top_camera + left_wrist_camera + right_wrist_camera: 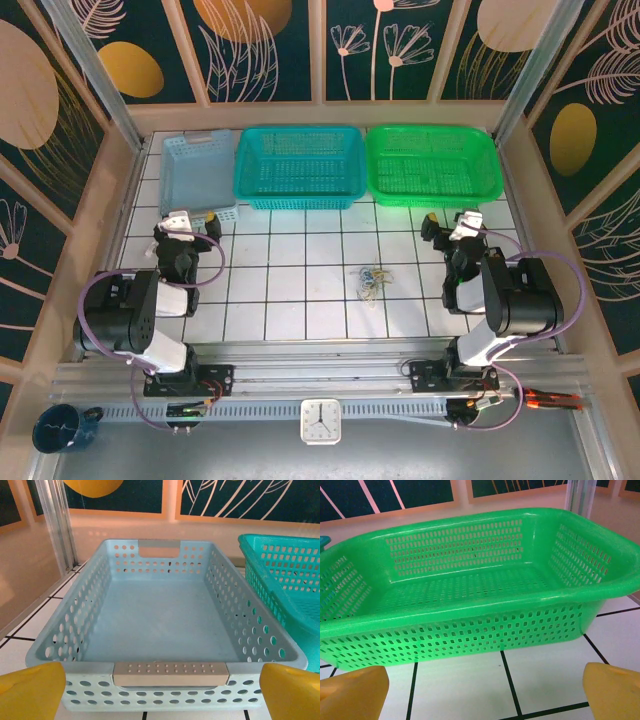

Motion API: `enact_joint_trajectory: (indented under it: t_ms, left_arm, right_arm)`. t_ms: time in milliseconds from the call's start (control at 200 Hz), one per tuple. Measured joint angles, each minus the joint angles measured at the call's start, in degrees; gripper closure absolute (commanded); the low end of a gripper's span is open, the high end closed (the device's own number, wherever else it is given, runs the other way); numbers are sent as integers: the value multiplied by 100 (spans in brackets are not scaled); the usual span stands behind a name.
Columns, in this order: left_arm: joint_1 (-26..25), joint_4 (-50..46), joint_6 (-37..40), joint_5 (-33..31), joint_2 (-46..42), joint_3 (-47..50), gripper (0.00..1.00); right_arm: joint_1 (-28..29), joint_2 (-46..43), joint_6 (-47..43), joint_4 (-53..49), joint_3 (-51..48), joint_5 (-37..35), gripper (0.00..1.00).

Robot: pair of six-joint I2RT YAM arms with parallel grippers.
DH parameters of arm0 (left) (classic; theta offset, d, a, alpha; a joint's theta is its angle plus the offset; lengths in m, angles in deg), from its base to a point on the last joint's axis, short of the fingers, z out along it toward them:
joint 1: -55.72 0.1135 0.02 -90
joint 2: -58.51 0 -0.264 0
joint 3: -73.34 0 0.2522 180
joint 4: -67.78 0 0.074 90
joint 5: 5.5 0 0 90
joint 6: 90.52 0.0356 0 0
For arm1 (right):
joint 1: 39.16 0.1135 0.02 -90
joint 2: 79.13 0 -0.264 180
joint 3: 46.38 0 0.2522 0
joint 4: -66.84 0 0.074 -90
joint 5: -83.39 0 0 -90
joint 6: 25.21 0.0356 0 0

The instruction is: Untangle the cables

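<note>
Your L pincer (188, 222) wide open, empty, pale-blue basket (170, 674) just ahead, your R pincer (450, 225) open too, green basket (470, 630) ahead, cables (370, 283) knotted on bench (300, 260) btwn the 2 pincers, nearer R

Green basket (470, 630) here: glossy moulded plastic, light catching on its smooth rim. Pale blue basket (235, 610) is plastic too, but matt, with a dimpled grey handle strip (170, 673). Table (545, 675): smooth white tiles with a soft sheen, dark grout lines. Corner post (57, 520), brushed metal.
</note>
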Motion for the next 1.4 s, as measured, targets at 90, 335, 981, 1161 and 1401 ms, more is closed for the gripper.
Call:
enact_joint_trajectory:
  t_ms: [90,335,981,1161,1401]
  left_arm:
    - [0,0,0,2,0,0,1]
    - [0,0,0,2,0,0,1]
    - [0,-4,-20,-105,-2,0,1]
    - [0,-479,-26,-155,-470,-44,1]
    - [0,-1471,-323,-409,-1652,-332,1]
  right_arm:
    - [0,0,0,0,0,0,1]
    - [0,0,0,0,0,0,1]
    - [-22,-2,22,0,-2,74,1]
    - [-7,-752,26,-260,-151,-59,1]
    - [-17,-2273,1569,-3132,1126,-964,1]
